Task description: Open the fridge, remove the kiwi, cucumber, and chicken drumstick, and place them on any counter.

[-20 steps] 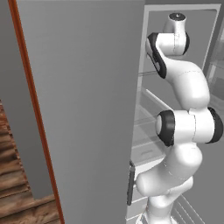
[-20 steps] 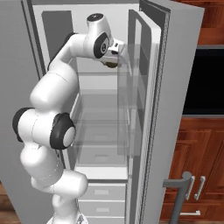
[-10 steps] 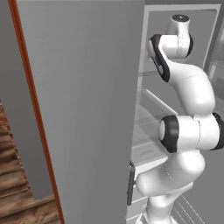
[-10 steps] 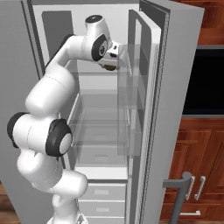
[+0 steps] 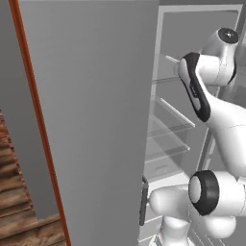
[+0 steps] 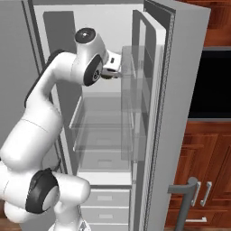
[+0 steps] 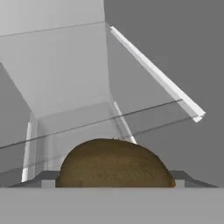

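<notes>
1. Fridge (image 6: 180,113): door open, glass shelves bare.
2. Kiwi (image 7: 114,162): sits between the jaws, which stand wide around it.
3. Handling, judged: light, firm, slightly yielding; best held across its middle.

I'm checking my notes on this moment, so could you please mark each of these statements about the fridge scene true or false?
1. The fridge door stands open. True.
2. The kiwi sits close before the hand camera. True.
3. The arm reaches down into the bottom drawers. False: the gripper is up at the upper shelves.
4. The kiwi is orange-red with a green top. False: it is brown.
5. Clear glass shelves show inside the fridge. True.
</notes>
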